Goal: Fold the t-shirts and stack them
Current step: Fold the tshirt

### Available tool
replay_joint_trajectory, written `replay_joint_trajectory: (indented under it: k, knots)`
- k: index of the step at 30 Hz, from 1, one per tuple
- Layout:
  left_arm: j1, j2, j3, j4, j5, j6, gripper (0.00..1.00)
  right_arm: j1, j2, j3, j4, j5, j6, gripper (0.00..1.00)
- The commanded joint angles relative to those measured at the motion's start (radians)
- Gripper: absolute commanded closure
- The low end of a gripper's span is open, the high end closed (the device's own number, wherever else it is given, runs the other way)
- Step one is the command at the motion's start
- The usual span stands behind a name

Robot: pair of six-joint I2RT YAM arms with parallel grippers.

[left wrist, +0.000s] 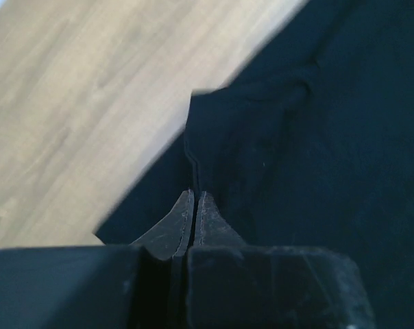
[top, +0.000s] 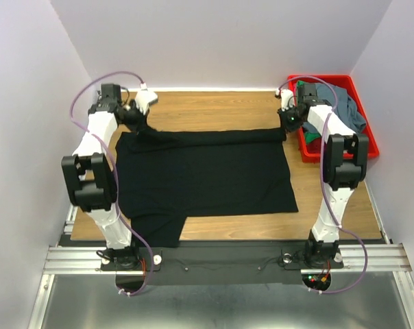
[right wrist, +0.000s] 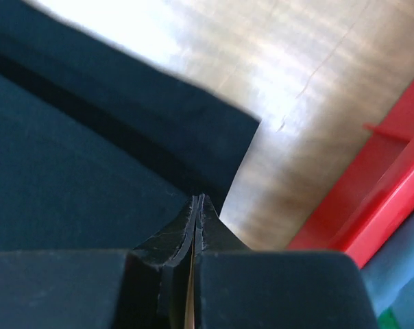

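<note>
- The black t-shirt lies spread on the wooden table, filling most of the space between the two arms; one sleeve hangs toward the near edge on the left side.
- Its far edge is doubled over into a narrow band that runs across the table from one arm's fingers to the other's.
- The left fingers are raised above the table at the far left corner of the shirt. The left wrist view shows them pressed together, with a ridge of black cloth drawn up and pinched between the tips.
- The right fingers sit at the far right corner of the shirt, beside the red bin. The right wrist view shows them closed tight, tips against the shirt's edge close to its corner (whether cloth is actually caught between them cannot be told from this angle).
- The grey-blue t-shirt is bunched up inside the red bin, at the far right of the table.
- The green t-shirt is in the same bin, toward its far left corner, partly hidden behind the right arm.
</note>
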Motion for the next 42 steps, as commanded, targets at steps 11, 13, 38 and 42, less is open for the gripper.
replay_joint_trajectory:
  k: [11, 13, 38, 42]
  knots:
    - [0.004, -0.322, -0.584, 0.061, -0.051, 0.423, 1.00, -0.004, -0.116, -0.240, 0.006, 0.046, -0.201, 0.99]
    - [0.004, -0.359, -0.657, 0.102, -0.080, 0.462, 0.96, -0.003, -0.113, -0.258, 0.007, 0.069, -0.227, 1.00]
    - [0.011, 0.053, -0.064, -0.103, 0.185, 0.061, 0.31, -0.004, -0.132, -0.102, -0.065, -0.137, -0.069, 0.48]
    - [-0.009, 0.115, -0.019, -0.149, 0.202, 0.093, 0.31, -0.003, -0.123, -0.102, -0.063, -0.135, -0.069, 0.49]
